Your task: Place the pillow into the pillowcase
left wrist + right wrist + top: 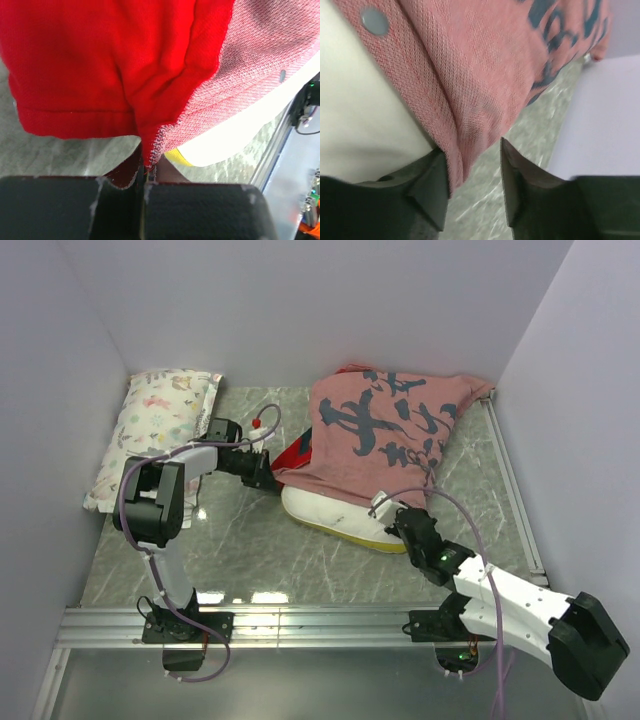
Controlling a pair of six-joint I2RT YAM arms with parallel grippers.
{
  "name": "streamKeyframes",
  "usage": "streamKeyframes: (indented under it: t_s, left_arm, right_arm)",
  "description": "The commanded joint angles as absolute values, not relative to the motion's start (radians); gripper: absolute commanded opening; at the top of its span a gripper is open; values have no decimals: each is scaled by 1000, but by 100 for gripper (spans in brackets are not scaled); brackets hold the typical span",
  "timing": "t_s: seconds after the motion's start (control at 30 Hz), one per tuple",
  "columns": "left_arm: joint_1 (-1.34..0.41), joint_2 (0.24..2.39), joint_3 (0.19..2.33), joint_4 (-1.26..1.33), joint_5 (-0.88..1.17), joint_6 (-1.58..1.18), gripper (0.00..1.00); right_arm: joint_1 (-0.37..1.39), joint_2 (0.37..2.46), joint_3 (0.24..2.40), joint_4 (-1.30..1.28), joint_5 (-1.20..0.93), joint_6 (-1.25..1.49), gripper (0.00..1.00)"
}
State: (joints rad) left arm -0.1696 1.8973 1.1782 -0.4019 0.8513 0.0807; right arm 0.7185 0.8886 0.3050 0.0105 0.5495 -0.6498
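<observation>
With the left gripper (144, 176) clamped on the pillowcase (100, 60) hem at its tips and the right gripper (470, 175) gaping astride the pink edge, the half-covered pillow (365, 115) just beside one jaw could get pinched too, blocking the pull.

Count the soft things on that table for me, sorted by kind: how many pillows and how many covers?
Pillows: 2, the cream pillow sticking out of the case, and the white animal-print pillow at the far left.
Covers: 1, the pillowcase, red with its dull pink side and dark lettering facing up.
Total: 3
</observation>
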Motion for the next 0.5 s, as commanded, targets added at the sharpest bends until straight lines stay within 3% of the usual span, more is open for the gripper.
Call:
streamKeyframes:
  t_s: [0.0, 0.07, 0.1, 0.27, 0.47]
  left_arm:
    - [-167, 1852, 1169, -341, 867, 51, 1]
    - [-166, 1830, 1173, -339, 891, 40, 1]
    - [-166, 1794, 1180, -363, 928, 41, 1]
    - [-115, 1632, 1250, -359, 1038, -154, 1]
    - [-3, 1436, 1391, -108, 1019, -525, 0]
  right_arm:
    - [658, 874, 302, -60, 557, -626, 23]
    - [635, 858, 383, -139, 535, -598, 2]
    - [629, 851, 423, -176, 522, -572, 0]
    - [586, 804, 786, -398, 371, -528, 0]
    - [411, 879, 1179, -370, 338, -595, 0]
